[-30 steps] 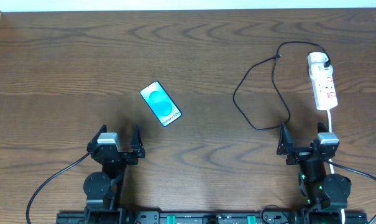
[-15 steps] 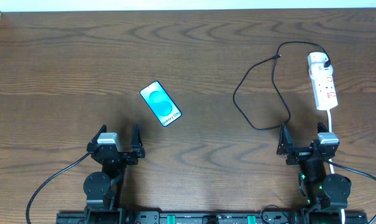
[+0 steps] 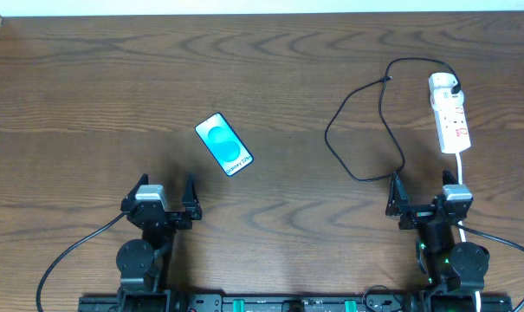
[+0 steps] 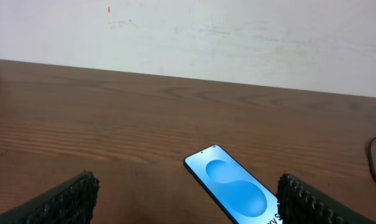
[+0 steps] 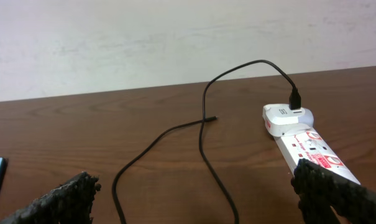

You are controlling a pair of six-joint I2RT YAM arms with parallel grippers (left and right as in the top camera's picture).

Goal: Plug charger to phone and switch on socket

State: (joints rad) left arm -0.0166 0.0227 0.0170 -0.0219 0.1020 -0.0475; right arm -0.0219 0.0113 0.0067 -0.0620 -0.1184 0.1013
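The phone (image 3: pixel 224 145) lies face up on the wooden table, blue screen lit, left of centre; it also shows in the left wrist view (image 4: pixel 235 191). The black charger cable (image 3: pixel 363 121) loops on the right, its adapter plugged into the far end of the white socket strip (image 3: pixel 449 113). The cable's free tip (image 5: pixel 212 118) lies on the table apart from the phone. The strip shows in the right wrist view (image 5: pixel 301 141). My left gripper (image 3: pixel 164 189) is open and empty near the front edge, below the phone. My right gripper (image 3: pixel 420 189) is open and empty, just in front of the cable loop.
The strip's thick white cord (image 3: pixel 462 169) runs toward the front right beside my right arm. A pale wall (image 4: pixel 188 37) borders the table's far edge.
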